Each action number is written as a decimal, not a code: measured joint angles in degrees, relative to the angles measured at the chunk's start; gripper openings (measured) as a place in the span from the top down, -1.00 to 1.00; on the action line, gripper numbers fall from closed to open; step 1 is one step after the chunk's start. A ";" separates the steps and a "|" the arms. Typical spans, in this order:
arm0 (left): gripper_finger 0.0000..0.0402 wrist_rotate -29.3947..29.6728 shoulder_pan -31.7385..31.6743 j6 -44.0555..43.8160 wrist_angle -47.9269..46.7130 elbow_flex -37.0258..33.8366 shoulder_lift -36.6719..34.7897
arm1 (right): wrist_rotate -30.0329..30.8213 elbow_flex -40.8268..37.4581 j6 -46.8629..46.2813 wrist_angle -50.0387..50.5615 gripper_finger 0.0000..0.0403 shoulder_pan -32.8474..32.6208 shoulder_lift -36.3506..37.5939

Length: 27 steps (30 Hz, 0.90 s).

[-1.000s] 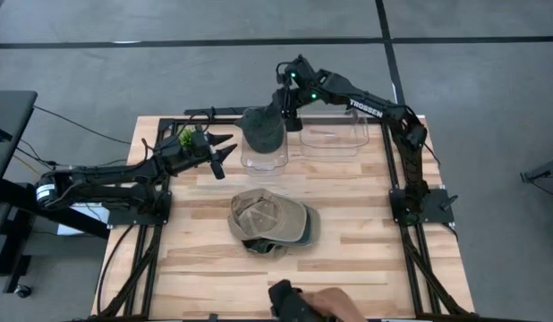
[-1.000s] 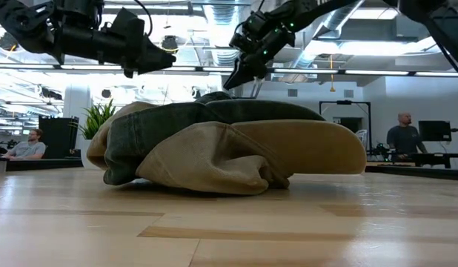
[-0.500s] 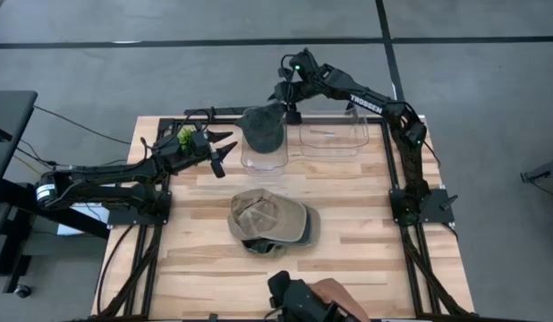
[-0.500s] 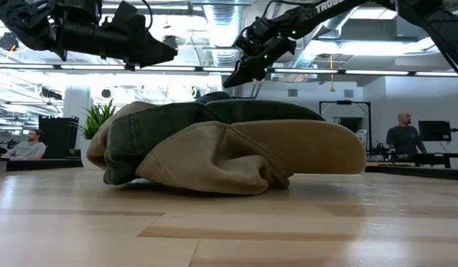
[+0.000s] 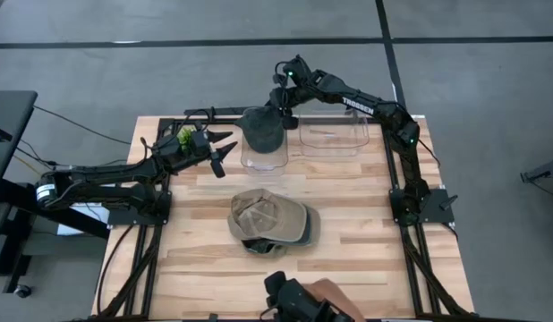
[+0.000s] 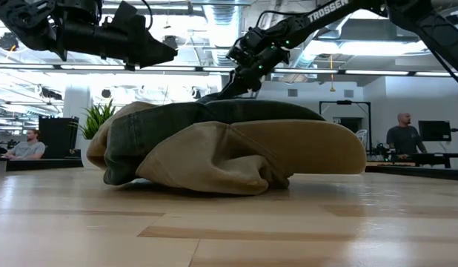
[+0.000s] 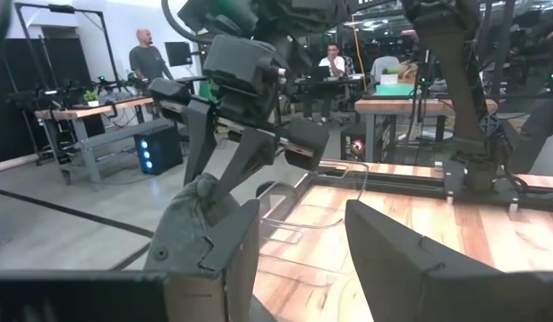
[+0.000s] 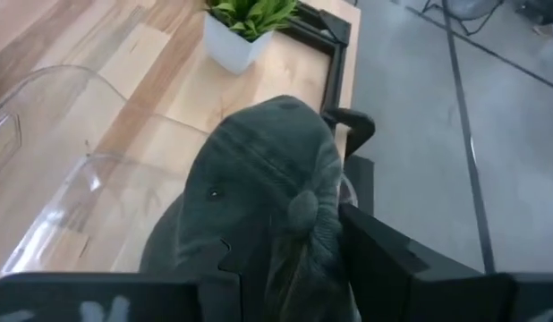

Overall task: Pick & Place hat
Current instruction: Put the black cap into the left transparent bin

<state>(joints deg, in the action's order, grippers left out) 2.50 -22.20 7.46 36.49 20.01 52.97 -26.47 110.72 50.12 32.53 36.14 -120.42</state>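
Note:
A dark grey hat is at the left of two clear bins at the far edge, my right gripper at it; whether it touches the bin, I cannot tell. The right wrist view shows its crown between the fingers. A tan cap lies mid-table on top of a dark green hat; in the low view the tan cap fills the foreground. My left gripper hovers open left of the bin, touching nothing. My right gripper is closing on the grey hat at the top of its crown, by the button, with its two fingers. It comes from above and the far side, slanting down. The cloth bunches at the fingers, and the rest of the hat is below them.
A second clear bin stands right of the first. A small potted plant sits at the far left corner. A person's hand with a dark object reaches over the near edge. Bare wood lies left and right of the caps.
My right gripper has tipped and sunk a little toward the grey hat at the left bin, shifting slightly toward the table's left. The hand at the near edge has barely moved.

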 joint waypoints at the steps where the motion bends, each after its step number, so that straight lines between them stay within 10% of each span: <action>1: 0.19 0.00 0.00 0.00 0.00 0.00 0.00 | 0.26 0.00 -1.15 -0.02 0.43 -0.01 0.00; 9: 0.19 0.00 0.00 -0.29 -0.13 0.00 0.00 | 4.67 0.00 -10.65 0.46 0.92 -0.26 0.24; 27: 0.19 0.00 0.00 -0.24 -0.50 -0.02 0.00 | 26.88 2.85 -20.21 0.19 0.92 -7.22 0.28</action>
<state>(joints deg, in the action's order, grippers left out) 2.50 -22.20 7.22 35.99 19.99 52.97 0.41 113.57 29.90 32.72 28.91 -120.14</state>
